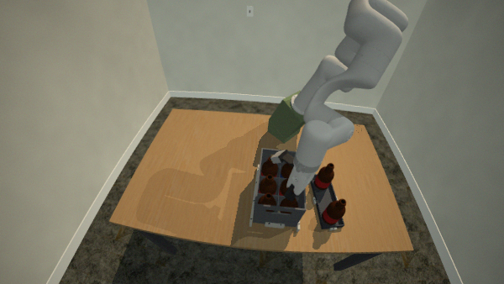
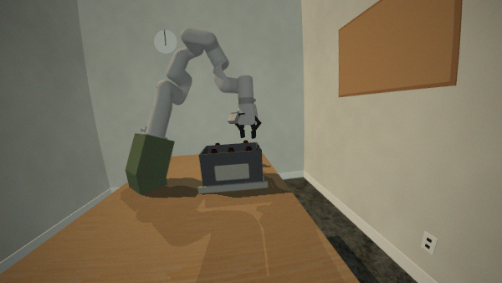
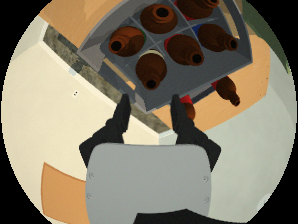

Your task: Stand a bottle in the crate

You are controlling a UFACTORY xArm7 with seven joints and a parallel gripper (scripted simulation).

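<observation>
Bottles, brown with dark caps, fill all six cells of the grey crate (image 3: 100, 36) below the hand (image 2: 248, 133). The hand hangs above the crate rim, half open and holding nothing, with free air around its fingers. Beside it, two red-labelled bottles (image 1: 324, 176) stand on the tray (image 1: 317, 202) on the table (image 1: 189, 139).

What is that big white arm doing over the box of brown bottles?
The arm is loading bottles into the grey crate. Six brown bottles stand in it, one per cell, and two more stand upright on the small tray beside it. The gripper hangs above the crate with its jaws open and nothing in them, so the placing looks done.
</observation>
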